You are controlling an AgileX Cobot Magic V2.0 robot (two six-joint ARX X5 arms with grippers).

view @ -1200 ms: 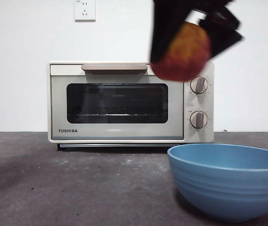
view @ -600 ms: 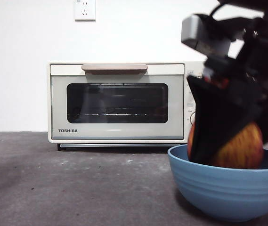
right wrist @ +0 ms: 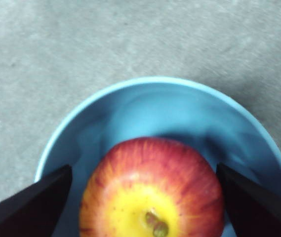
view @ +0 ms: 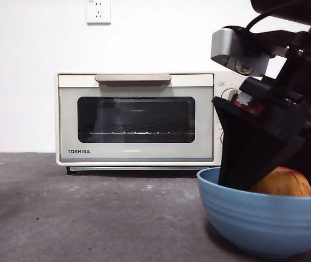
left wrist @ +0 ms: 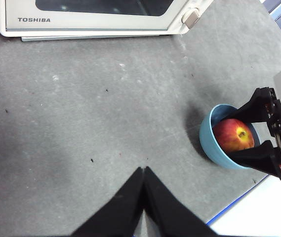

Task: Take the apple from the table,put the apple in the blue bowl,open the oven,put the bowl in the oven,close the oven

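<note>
The red and yellow apple (right wrist: 152,192) lies inside the blue bowl (right wrist: 145,106), stem up. My right gripper (right wrist: 144,167) is open, with a jaw on each side of the apple and a thin gap showing on one side. In the front view the apple (view: 283,184) peeks over the rim of the bowl (view: 253,218) at the near right, behind a black jaw. The cream oven (view: 139,117) stands at the back with its door closed. From the left wrist I see the bowl (left wrist: 207,140) and apple (left wrist: 234,136). My left gripper (left wrist: 144,170) hangs shut and empty above the table (left wrist: 81,108).
The bowl sits close to the table's edge (left wrist: 239,202), with white floor beyond. The oven's knob (left wrist: 191,18) is on the side nearest the bowl. A wall socket (view: 98,11) is above the oven.
The right gripper carried the apple down from in front of the oven's top corner into the bowl. The apple now sits lower in the bowl, and the jaws no longer grip it.
</note>
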